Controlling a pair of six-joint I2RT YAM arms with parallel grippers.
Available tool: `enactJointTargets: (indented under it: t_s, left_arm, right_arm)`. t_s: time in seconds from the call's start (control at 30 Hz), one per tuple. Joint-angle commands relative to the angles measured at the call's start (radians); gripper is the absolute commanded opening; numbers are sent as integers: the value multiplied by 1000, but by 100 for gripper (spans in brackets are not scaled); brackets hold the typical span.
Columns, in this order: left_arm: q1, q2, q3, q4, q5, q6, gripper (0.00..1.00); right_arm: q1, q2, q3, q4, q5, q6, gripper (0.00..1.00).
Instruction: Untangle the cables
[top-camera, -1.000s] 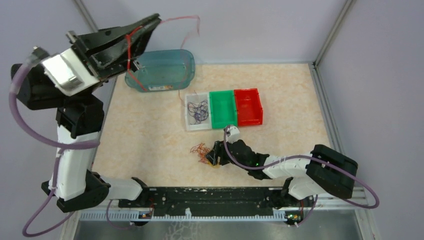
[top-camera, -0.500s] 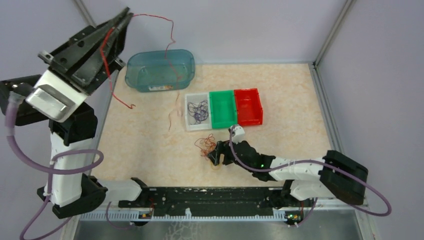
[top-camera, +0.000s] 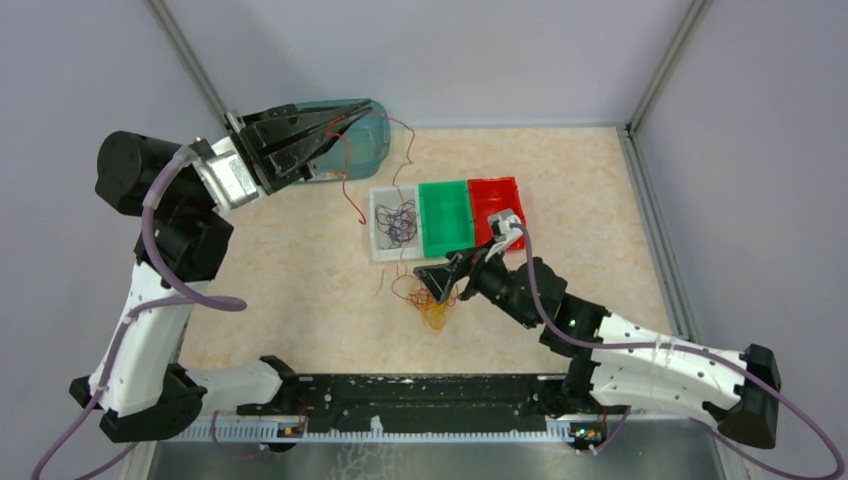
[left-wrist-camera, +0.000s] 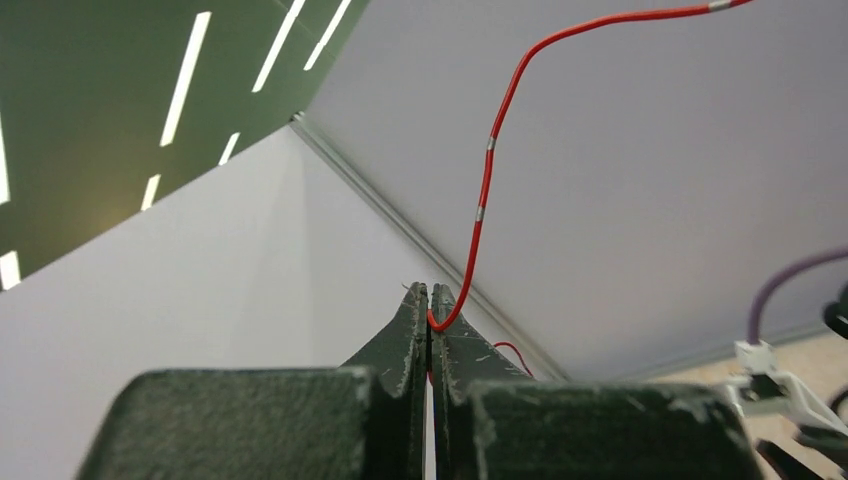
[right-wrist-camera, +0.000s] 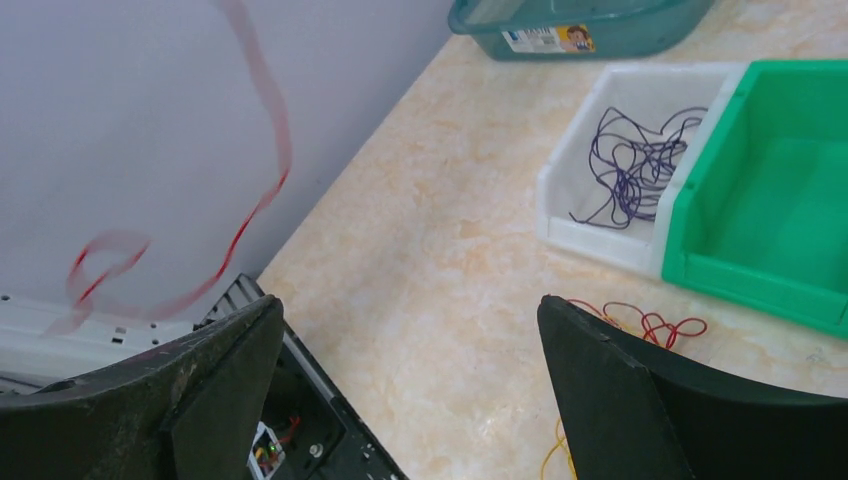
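Above the far left corner of the table (top-camera: 290, 260), the left gripper (left-wrist-camera: 430, 300) was lifted high, its tip over the teal tub (top-camera: 372, 135). Its two jaws were pressed together on a red cable (left-wrist-camera: 487, 170), which was pinched near their ends. From there the cable rose in a curve in front of the wall (left-wrist-camera: 620, 230) in the left wrist view. In the top view it hung down in loose loops, and its lower part reached the table just beside the white bin (right-wrist-camera: 590, 235). In the right wrist view this cable was only a blurred red line.

The right gripper (right-wrist-camera: 408, 310) was well above the table, near the front of the bins. Its jaws stood wide apart and nothing was between them. Below it lay a clump (top-camera: 430, 305) of red and yellow cables, loose on the table. A purple cable (right-wrist-camera: 635, 165) lay curled inside the white bin. The green bin (right-wrist-camera: 760, 200) touched the white one, and the red bin (top-camera: 497, 225) touched the green one.
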Motion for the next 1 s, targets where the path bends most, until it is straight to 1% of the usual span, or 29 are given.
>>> enactJointTargets:
  t_s: [0.0,0.1,0.17,0.37,0.53,0.6,0.7,0.8,0.9,0.97]
  left_arm:
    - [-4,-41,-22,-106,85,-39,0]
    - [-5,-62,-73,-135,106,-62,0]
    - [-4,-74,-102,-150,110,-72,0]
    - [-4,-109,-167,-172,107,-90,0]
    - [-4,-119,-190,-168,109,-123,0]
    - [-4,-119,-188,-167,107,-126,0]
    - [-4,-121,-184,-168,107,-126,0]
    - [-5,-126,-186,-171,111,-133,0]
    - [-5,-132,-193,-171,116,-137,0]
    - [-4,-134,-197,-171,119,-139,0]
  right_arm:
    - [7,-66,84,-53,1,-88,99]
    - [7,-85,125,-33,-49,-134,97]
    - [9,-76,157,-20,-110,-157,95]
    - [7,-3,248,-15,-284,-173,85]
    - [7,68,271,51,-309,-149,75]
    - [7,99,288,61,-313,-148,72]
    - [7,128,320,25,-274,-157,70]
    - [7,123,332,-22,-187,-181,67]
    - [7,119,356,-96,-63,-194,62]
    - [7,121,366,-119,-12,-194,62]
